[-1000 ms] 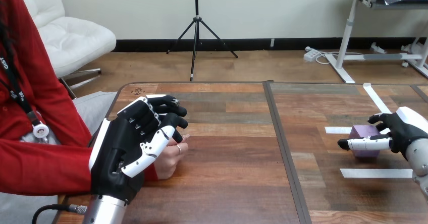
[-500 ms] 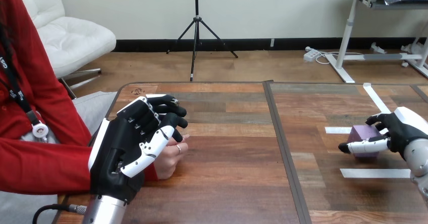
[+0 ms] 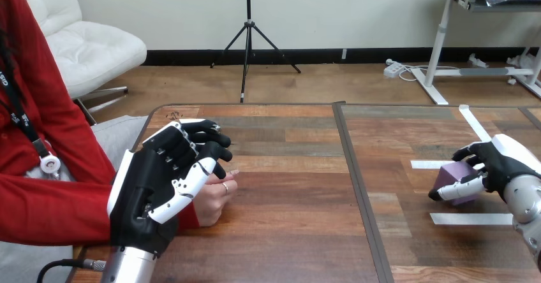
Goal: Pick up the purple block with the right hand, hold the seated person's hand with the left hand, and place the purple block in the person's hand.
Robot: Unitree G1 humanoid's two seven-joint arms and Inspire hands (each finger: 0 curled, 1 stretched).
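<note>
The purple block (image 3: 454,181), tilted at the table's (image 3: 287,232) three o'clock, sits clasped in the right hand (image 3: 504,163) — a squarer hold looks wise before carrying it toward nine o'clock, where the left hand (image 3: 145,190) hovers above the person's hand (image 3: 214,201), not gripping it.

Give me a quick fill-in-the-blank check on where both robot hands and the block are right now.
1. The right robot hand pinches the block, whose colour is ____.
2. The left robot hand hovers above the person's hand at the view's ____ side.
3. The tape strips near the block are ____ in colour.
Missing words: purple; left; white.
</note>
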